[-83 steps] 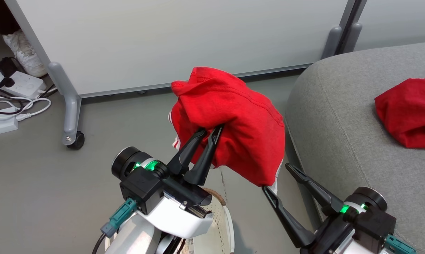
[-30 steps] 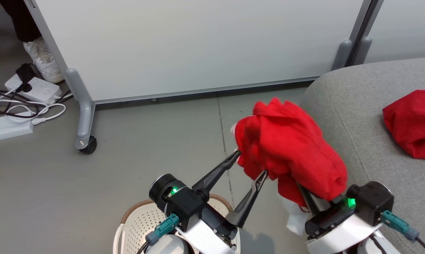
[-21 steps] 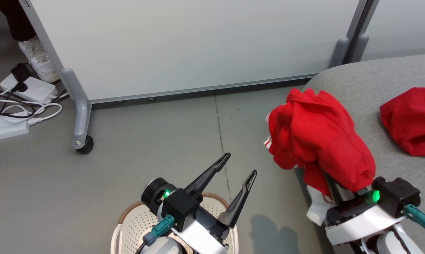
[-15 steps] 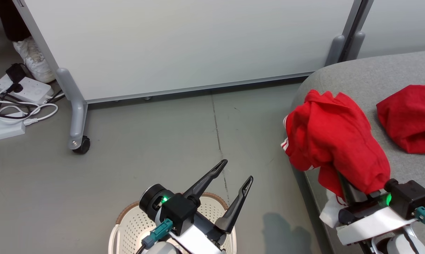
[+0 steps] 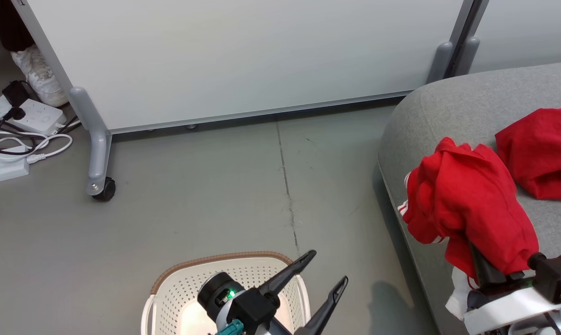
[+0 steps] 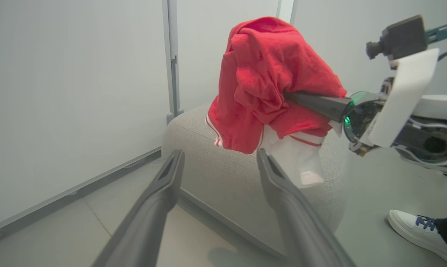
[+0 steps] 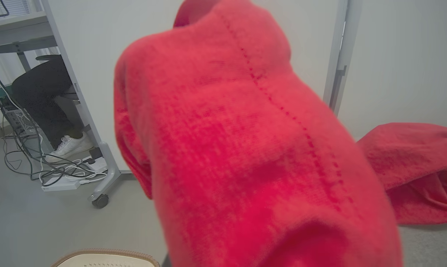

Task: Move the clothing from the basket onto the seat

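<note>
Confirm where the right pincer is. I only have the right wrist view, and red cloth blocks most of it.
Observer: In the head view the right pincer is above the grey sofa cushion, just inside its rounded edge, gripping the striped red garment.
Operator: Left arm out of the way?
Observer: Yes. The left pincer is open, holding nothing, above the white basket.
Operator: Anything near the sofa?
Observer: The left wrist view has a person's white shoe on the floor near the cushion's end.
</note>
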Robot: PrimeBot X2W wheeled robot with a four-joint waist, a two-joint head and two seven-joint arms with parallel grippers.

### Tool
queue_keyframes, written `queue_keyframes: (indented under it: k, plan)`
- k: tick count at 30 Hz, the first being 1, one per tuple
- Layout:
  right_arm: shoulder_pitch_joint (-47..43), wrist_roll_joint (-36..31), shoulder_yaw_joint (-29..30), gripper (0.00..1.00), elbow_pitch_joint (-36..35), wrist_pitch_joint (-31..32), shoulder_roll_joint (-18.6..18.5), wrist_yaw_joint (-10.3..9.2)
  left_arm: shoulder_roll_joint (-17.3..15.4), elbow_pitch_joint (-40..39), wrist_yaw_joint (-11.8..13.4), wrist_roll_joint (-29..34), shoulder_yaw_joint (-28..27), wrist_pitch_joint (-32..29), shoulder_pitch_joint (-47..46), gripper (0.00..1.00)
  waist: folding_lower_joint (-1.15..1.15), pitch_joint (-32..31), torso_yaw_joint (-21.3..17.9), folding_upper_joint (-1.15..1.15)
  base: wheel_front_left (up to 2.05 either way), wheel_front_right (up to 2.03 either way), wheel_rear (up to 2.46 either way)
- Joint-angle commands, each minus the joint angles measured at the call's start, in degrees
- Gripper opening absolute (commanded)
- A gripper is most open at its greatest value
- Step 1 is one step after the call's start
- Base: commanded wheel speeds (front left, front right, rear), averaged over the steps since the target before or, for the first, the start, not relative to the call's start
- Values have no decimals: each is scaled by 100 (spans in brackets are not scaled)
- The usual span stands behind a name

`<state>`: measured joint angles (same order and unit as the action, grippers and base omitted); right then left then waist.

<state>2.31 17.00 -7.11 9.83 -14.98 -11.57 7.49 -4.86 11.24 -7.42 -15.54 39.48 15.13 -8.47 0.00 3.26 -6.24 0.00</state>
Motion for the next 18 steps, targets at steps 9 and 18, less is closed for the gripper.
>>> queue_keyframes:
  k: [9, 18]
  plan:
    - [-101, -41, 85, 0, 117, -28, 5, 2, -100, 111, -8, -110, 148, 0, 100, 100, 0, 9, 9, 0, 0, 0, 0]
    - [-89, -39, 73, 0, 139, -28, 3, 2, -81, 133, -8, 89, 168, 0, 105, 100, 0, 0, 13, 0, 0, 0, 0]
